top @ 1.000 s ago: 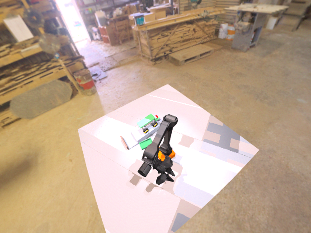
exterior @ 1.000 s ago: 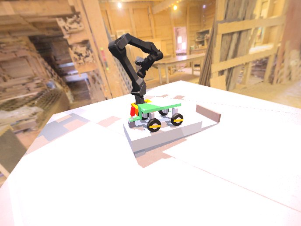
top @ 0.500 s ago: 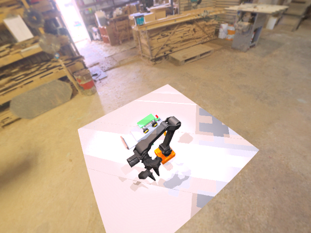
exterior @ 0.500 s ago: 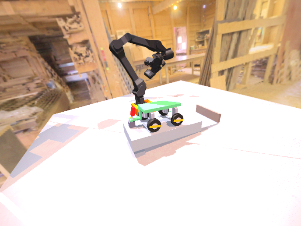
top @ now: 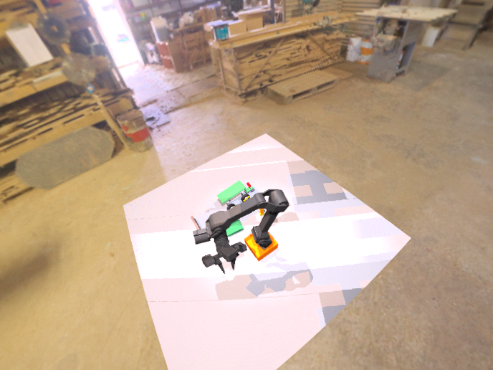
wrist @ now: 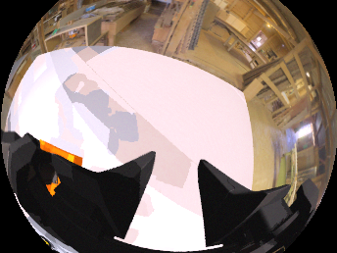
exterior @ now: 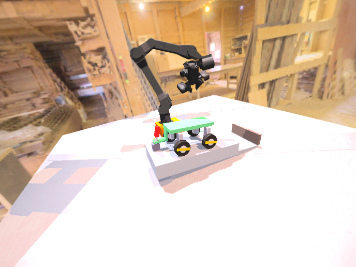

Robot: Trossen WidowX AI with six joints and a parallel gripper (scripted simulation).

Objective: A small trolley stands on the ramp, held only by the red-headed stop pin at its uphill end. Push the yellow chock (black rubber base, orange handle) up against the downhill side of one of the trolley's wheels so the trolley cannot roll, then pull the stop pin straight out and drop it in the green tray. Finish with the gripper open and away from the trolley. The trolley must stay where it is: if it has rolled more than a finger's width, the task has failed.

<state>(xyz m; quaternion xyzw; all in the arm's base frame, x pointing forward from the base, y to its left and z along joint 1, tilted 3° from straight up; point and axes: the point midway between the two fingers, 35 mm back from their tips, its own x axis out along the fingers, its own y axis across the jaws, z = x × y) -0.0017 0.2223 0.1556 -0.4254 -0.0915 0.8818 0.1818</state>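
The trolley [top: 231, 191] [exterior: 188, 125], with a green deck and black wheels, stands on the pale ramp [exterior: 198, 162]. The red-headed stop pin [top: 248, 184] [exterior: 157, 131] stands upright at its uphill end. A small yellow-orange piece [top: 261, 211], apparently the chock, shows beside the arm in the top view; its base is hidden. The green tray [top: 234, 228] is partly covered by the arm. My gripper [top: 228, 270] [exterior: 193, 89] [wrist: 176, 160] is partly open and empty, raised above the table, on the far side of the tray from the trolley.
The arm's orange base [top: 259, 253] [wrist: 59, 151] stands right of the gripper in the top view. A brown end board [top: 195, 222] [exterior: 246, 134] stands at the ramp's downhill end. The arm's forearm passes above the tray and near the trolley in the top view.
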